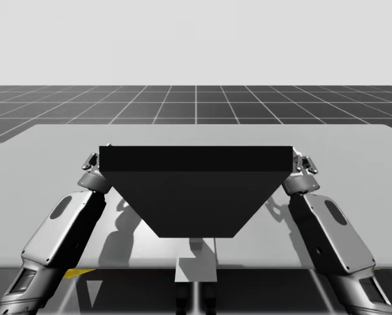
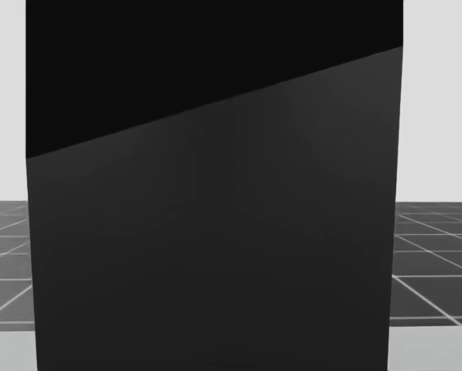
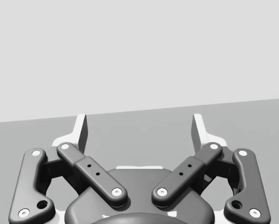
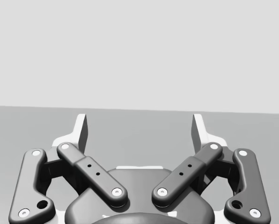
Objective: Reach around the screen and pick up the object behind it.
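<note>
A dark upright screen [image 1: 196, 190] stands across the middle of the grey table [image 1: 353, 147] and blocks my head view as a black panel [image 2: 215, 232]. Whatever lies behind it is hidden. My left gripper [image 1: 91, 162] sits at the screen's left end, my right gripper [image 1: 303, 164] at its right end. In the left wrist view my gripper [image 3: 139, 130] is open with bare table between its fingers. In the right wrist view the gripper [image 4: 139, 130] is open too, nothing between its fingers.
The grey table surface [image 3: 139, 126] stretches ahead of both grippers. Beyond the table's far edge lies a dark gridded floor [image 1: 196, 105]. Open table runs to the left and right of the screen.
</note>
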Robot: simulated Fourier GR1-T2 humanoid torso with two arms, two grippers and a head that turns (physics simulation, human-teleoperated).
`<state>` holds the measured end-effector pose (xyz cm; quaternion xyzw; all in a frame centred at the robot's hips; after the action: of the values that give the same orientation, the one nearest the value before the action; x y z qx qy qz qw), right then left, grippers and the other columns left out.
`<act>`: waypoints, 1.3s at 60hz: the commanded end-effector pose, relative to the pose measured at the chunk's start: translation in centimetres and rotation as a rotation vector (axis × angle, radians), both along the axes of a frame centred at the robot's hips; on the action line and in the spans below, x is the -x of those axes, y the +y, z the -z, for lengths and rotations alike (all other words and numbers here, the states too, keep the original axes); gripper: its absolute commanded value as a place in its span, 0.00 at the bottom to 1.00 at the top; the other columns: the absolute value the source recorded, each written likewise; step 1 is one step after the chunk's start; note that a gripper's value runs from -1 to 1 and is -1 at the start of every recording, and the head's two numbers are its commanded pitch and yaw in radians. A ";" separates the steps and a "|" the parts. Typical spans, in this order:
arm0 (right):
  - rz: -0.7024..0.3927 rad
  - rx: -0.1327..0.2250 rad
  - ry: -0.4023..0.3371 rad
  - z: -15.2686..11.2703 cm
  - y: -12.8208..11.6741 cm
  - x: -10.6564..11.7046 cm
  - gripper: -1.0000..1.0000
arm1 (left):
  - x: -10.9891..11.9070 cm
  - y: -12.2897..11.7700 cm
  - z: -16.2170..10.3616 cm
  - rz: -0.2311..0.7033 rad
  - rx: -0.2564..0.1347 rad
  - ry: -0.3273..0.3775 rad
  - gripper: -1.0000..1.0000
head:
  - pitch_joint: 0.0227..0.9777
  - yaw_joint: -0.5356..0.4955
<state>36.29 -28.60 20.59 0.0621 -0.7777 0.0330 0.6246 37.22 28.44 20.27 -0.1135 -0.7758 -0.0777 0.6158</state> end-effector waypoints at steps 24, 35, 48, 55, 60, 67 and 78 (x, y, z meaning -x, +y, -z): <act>-0.200 0.063 -0.030 -0.3 -0.1 1.2 0.00 | 1.4 0.3 0.1 0.181 -0.075 0.106 0.00 | 0.10 0.49; -0.434 0.121 -0.017 0.1 0.6 3.6 0.00 | 3.8 1.1 -0.3 0.320 -0.146 0.140 0.00 | 0.11 0.49; -0.704 0.217 -0.020 0.3 0.1 7.5 0.00 | 6.9 1.9 -0.8 0.504 -0.248 0.180 0.00 | 0.11 0.49; -0.788 0.227 -0.016 0.5 -0.4 8.9 0.00 | 7.8 2.3 -0.7 0.563 -0.275 0.199 0.00 | 0.11 0.49; -0.860 0.232 -0.008 0.7 -0.6 9.8 0.00 | 8.5 2.4 -0.8 0.620 -0.306 0.208 0.00 | 0.11 0.49; -0.946 0.240 0.011 1.2 -0.6 10.9 0.00 | 9.5 2.4 -1.1 0.697 -0.345 0.218 0.00 | 0.12 0.48; -0.974 0.233 0.056 2.0 -0.8 11.8 0.00 | 10.2 2.4 -1.3 0.751 -0.390 0.231 0.00 | 0.12 0.48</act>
<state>25.99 -29.53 19.36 0.3150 -0.6622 0.3824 0.5621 28.17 31.06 21.70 -0.2609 -0.6001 -0.3926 0.6463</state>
